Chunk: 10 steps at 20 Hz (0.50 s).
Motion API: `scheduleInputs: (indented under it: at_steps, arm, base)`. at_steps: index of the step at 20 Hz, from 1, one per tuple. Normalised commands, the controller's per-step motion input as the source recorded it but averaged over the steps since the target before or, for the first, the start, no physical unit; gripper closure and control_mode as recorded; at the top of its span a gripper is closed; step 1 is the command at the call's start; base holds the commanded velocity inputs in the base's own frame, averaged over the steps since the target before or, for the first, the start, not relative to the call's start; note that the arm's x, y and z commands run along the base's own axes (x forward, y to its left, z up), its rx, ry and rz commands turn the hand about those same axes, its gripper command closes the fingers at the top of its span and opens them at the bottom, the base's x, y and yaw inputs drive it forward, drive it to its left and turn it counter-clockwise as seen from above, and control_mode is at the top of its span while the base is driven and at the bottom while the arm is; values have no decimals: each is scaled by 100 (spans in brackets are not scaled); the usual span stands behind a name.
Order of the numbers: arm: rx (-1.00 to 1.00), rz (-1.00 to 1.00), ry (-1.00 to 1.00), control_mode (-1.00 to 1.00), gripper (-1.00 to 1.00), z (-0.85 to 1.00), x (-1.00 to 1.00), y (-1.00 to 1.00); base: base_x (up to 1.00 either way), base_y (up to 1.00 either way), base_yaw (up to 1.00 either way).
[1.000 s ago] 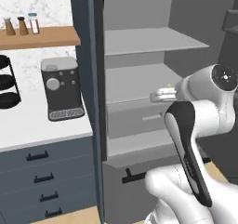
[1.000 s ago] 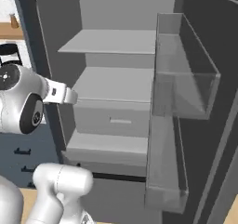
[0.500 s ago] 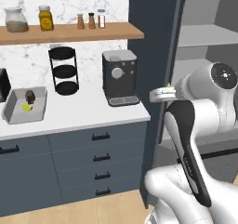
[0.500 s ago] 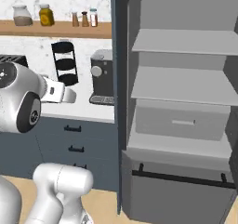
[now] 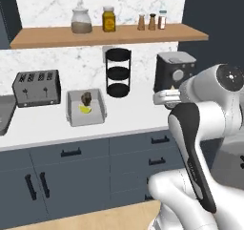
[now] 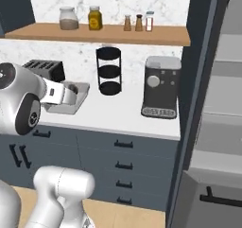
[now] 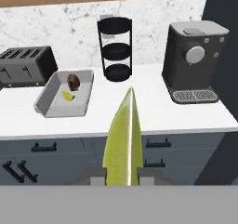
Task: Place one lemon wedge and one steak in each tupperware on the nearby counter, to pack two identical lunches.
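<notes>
My gripper (image 7: 122, 176) is shut on a yellow-green lemon wedge (image 7: 124, 139) that sticks up between its fingertips. It hovers in front of the counter (image 5: 133, 112), well short of the tupperware (image 7: 46, 108). That grey tupperware (image 5: 71, 121) holds a brown steak (image 5: 86, 98) and another lemon wedge (image 5: 85, 109); the hand view shows the same steak (image 7: 73, 81) and wedge (image 7: 68, 95). A second grey tupperware (image 5: 5, 112) is cut off at the left edge. In the right base view my hand (image 6: 71, 97) partly covers the tupperware (image 6: 80, 87).
A slotted toaster (image 5: 37, 87) stands left of the tupperware, a black three-tier stand (image 5: 118, 72) and a coffee machine (image 5: 174, 71) to its right. A wooden shelf (image 5: 109, 36) with jars hangs above. The open fridge (image 6: 217, 127) is at the right.
The whole picture has swung from the open fridge to the counter, so the base has moved. The gripper stays shut on the lemon wedge.
</notes>
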Motion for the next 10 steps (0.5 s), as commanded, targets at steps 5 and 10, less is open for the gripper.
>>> scheduleInputs:
  at_steps: [5, 10]
  arm:
    - [0, 0, 0, 100, 100, 0, 0, 0]
    - [0, 0, 0, 100, 100, 0, 0, 0]
  base:
    - [77, 100, 0]
    - [68, 100, 0]
